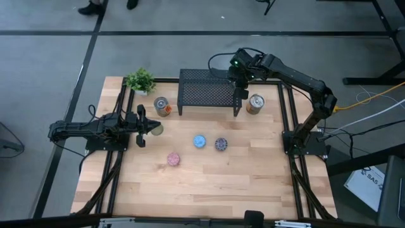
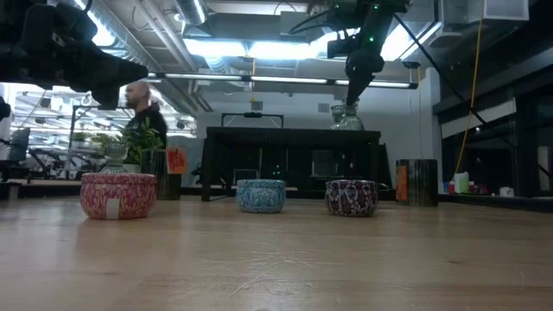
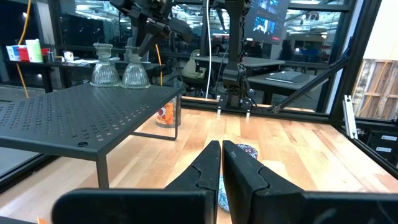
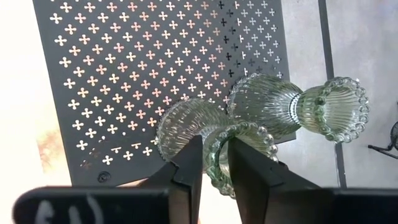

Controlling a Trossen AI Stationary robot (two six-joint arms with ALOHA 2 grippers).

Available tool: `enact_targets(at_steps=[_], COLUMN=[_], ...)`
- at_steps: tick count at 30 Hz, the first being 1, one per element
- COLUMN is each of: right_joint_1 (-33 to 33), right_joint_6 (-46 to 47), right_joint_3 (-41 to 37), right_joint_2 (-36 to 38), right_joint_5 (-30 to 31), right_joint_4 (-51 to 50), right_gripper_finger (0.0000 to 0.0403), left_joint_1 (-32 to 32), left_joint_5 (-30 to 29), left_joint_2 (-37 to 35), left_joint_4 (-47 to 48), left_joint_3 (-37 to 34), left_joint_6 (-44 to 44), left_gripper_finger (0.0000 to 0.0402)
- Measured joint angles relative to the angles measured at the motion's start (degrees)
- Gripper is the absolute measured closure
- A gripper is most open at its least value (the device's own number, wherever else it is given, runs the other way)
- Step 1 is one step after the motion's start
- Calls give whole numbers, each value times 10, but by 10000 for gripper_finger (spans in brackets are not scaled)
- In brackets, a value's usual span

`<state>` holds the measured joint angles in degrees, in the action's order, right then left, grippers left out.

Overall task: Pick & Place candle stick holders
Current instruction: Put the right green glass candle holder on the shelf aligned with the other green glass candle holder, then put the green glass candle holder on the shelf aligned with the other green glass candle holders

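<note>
Two clear greenish glass candle stick holders (image 4: pixel 298 106) stand upright on the right end of the black mesh stand (image 1: pixel 205 92). They also show in the left wrist view (image 3: pixel 104 65). My right gripper (image 4: pixel 214 146) is above that end of the stand, opening at the nearer glass holder (image 4: pixel 239 143). The pink (image 1: pixel 173 159), blue (image 1: pixel 199 141) and purple (image 1: pixel 221 144) holders rest on the table in front of the stand. Two silver-and-orange holders (image 1: pixel 162 106) (image 1: pixel 255 103) stand at its two ends. My left gripper (image 1: pixel 152 128) hangs shut and empty over the table's left part. My right gripper is opening at the beaded rim (image 4: pixel 214 155) of the nearer glass holder's cup, one finger outside the cup and one inside, as it seems. The fingers come from above, pointing down. The holder stands upright with its foot on the stand's top (image 2: pixel 346 125).
A small green potted plant (image 1: pixel 140 81) stands at the far left corner. A pale glass piece (image 1: pixel 157 130) lies beside my left gripper. A person (image 2: pixel 147 112) shows in the room beyond the table. Bare wood lies along the near edge (image 1: pixel 209 190).
</note>
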<state>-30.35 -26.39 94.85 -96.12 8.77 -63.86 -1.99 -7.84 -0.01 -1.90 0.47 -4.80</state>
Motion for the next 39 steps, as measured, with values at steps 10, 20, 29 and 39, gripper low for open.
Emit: enact_targets(at_steps=[10, 20, 29, 39], right_joint_1=[8, 37, 84, 147], right_joint_6=[0, 23, 59, 148], right_joint_3=[15, 92, 108, 108], right_joint_2=[0, 0, 0, 0], right_joint_5=[-29, -31, -115, -150], right_joint_4=[11, -10, -4, -2], right_gripper_finger=[290, 272, 270, 270], left_joint_1=[0, 0, 0, 0], left_joint_5=[0, 0, 0, 0], left_joint_2=[0, 0, 0, 0], left_joint_4=[0, 0, 0, 0], left_joint_3=[0, 0, 0, 0], left_joint_6=[0, 0, 0, 0], left_gripper_finger=[390, 391, 391, 391])
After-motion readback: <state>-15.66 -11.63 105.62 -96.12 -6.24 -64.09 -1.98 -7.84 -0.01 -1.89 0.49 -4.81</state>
